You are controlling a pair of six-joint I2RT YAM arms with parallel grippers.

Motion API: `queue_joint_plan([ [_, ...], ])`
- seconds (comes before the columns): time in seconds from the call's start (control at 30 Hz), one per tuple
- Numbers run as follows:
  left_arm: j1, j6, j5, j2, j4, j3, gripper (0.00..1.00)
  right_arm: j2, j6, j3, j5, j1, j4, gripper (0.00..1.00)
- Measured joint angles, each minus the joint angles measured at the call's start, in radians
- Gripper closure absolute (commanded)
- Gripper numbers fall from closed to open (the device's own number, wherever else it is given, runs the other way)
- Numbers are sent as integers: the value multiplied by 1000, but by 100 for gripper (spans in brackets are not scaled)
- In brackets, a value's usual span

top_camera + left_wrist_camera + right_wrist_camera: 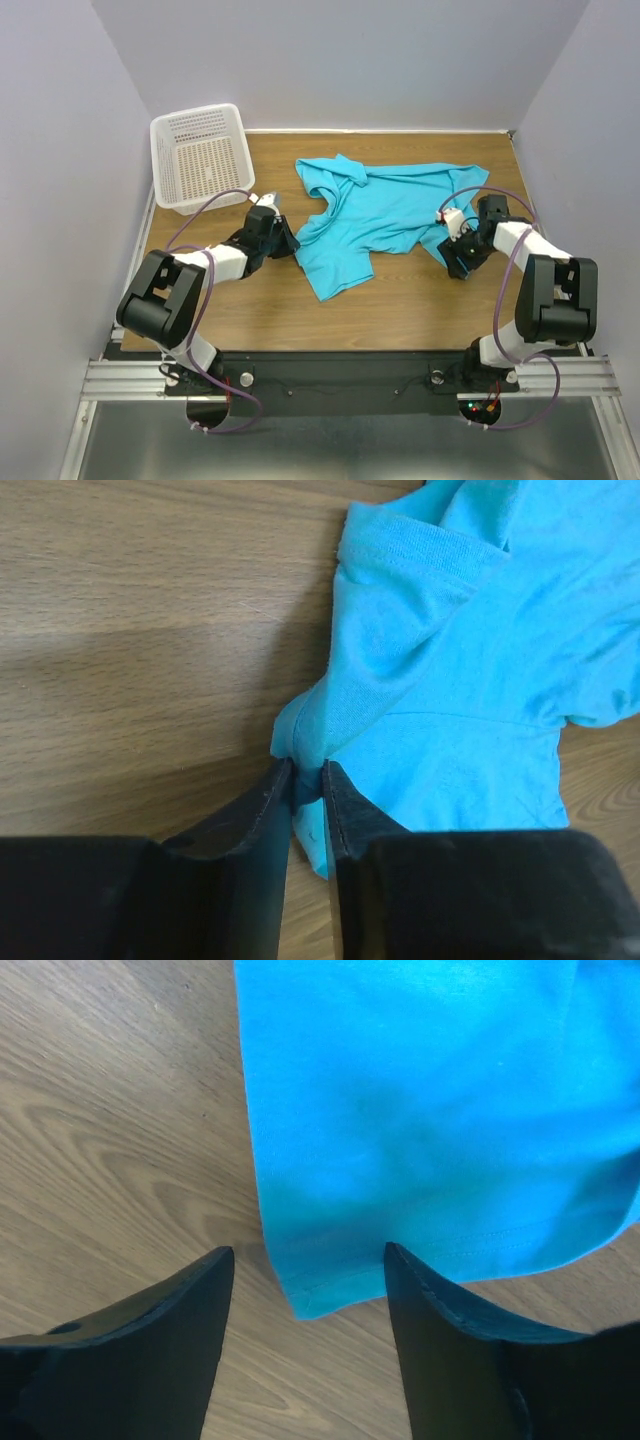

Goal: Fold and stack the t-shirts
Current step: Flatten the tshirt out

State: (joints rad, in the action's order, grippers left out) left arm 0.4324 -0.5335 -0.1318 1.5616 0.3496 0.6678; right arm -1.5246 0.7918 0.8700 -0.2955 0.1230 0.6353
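A turquoise t-shirt [375,210] lies crumpled on the wooden table [400,300], spread from the middle toward the right. My left gripper [287,243] is at the shirt's left edge and is shut on a pinch of its cloth [305,745]. The shirt fills the upper right of the left wrist view [480,650]. My right gripper [452,252] is open at the shirt's right lower corner. In the right wrist view a hemmed corner of the shirt [330,1285] lies on the wood between my open right gripper's [310,1260] jaws, untouched.
A white plastic mesh basket [200,158] stands at the back left corner of the table. Grey walls close in the table on the left, back and right. Bare wood shows along the near edge.
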Motion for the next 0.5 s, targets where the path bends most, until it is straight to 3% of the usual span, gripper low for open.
queue_joint_plan([
  [0.07,0,0,-10,2,4,0,88,-6,-2,0,0,0,-1,50],
  [0.1,0,0,-13,2,7,0,99,-7,0,0,0,0,0,57],
  [0.2,0,0,-24,1,13,0,100,-7,7,-5,4,0,-4,79],
  [0.3,0,1,-35,-5,12,0,100,-4,23,-22,12,0,-11,93],
  [0.37,0,1,-40,-19,5,0,100,7,33,-32,24,0,-17,99],
  [0.5,0,2,-44,-102,-16,-2,100,42,55,-61,52,0,-16,99],
])
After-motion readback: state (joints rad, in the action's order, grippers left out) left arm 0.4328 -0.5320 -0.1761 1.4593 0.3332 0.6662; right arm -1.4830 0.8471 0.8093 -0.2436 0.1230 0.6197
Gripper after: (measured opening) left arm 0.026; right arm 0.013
